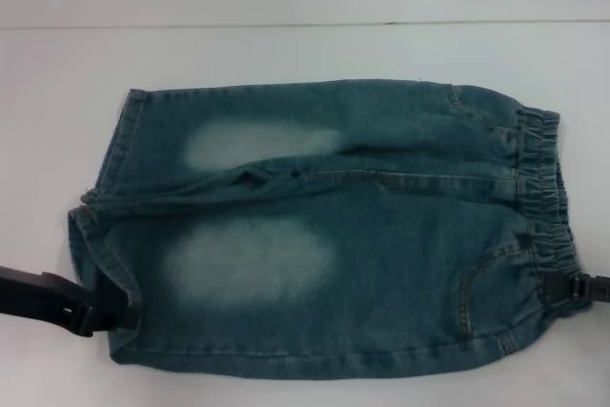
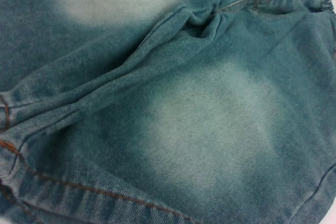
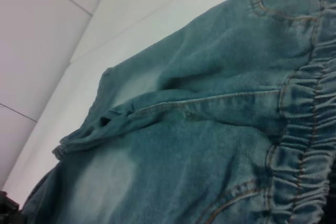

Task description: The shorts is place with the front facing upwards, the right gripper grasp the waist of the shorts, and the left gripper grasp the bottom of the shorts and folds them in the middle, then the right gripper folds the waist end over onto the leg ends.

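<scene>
Left claw (image 1: pixel 112 310) at 8 o'clock, closed on near leg hem (image 1: pixel 95 254). Right claw (image 1: pixel 564 295) at 4 o'clock, open at waist (image 1: pixel 543 197). Shorts (image 1: pixel 315 235) flat mid-tabletop (image 1: pixel 286 54), waist at 3 o'clock. Denim soft, floppy, prob. light; gripped at hem only.

Both arms cut off by edges; left gripper (image 1: pixel 112 310) and right gripper (image 1: pixel 562 295) tips under denim.

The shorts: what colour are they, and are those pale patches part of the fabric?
Blue-green washed denim shorts with pale faded thigh patches; clearest in the head view.
</scene>
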`<state>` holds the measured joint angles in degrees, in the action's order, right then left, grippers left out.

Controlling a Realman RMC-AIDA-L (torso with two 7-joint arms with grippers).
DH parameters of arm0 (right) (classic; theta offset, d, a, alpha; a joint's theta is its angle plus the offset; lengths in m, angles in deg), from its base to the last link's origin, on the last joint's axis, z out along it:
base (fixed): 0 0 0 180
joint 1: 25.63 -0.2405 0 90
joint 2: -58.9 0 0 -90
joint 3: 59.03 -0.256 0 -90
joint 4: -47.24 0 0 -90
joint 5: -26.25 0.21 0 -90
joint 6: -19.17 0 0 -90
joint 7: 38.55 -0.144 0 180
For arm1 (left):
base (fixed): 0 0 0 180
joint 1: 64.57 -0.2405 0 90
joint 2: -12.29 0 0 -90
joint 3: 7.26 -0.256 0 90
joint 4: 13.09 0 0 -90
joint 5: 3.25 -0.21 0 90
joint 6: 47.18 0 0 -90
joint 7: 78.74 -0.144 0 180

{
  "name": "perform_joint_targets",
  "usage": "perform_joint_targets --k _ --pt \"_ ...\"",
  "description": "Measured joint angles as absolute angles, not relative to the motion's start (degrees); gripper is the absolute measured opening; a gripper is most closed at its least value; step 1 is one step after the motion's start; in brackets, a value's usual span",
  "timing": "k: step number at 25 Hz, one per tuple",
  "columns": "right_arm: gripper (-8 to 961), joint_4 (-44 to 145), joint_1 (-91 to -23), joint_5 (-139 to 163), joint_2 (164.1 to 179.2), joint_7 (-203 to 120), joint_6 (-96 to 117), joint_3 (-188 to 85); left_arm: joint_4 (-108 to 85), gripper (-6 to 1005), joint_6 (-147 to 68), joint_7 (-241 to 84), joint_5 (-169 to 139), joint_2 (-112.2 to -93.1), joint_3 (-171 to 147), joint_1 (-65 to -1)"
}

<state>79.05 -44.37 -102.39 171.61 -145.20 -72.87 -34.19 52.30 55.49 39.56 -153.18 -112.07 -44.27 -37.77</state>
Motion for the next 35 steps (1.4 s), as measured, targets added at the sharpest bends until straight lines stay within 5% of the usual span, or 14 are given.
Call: perform_joint_targets --k 18,29,32,35 --pt "940 79.09 -45.47 -102.28 171.79 -145.16 -74.63 -33.98 52.12 45 55.38 39.56 -153.0 -112.08 -44.79 -37.65" --pt "746 79.14 -46.22 -103.39 171.46 -147.44 -72.16 -33.73 51.53 46 55.62 39.56 -152.73 -111.86 -44.79 -37.43" --pt "508 79.11 -46.3 -103.4 171.24 -149.48 -70.43 -33.73 51.42 46 55.84 39.56 -152.65 -111.8 -44.79 -37.27" --pt "381 79.09 -46.37 -103.4 171.05 -149.73 -71.15 -33.37 51.52 45 55.92 39.56 -152.5 -111.8 -44.79 -37.02"
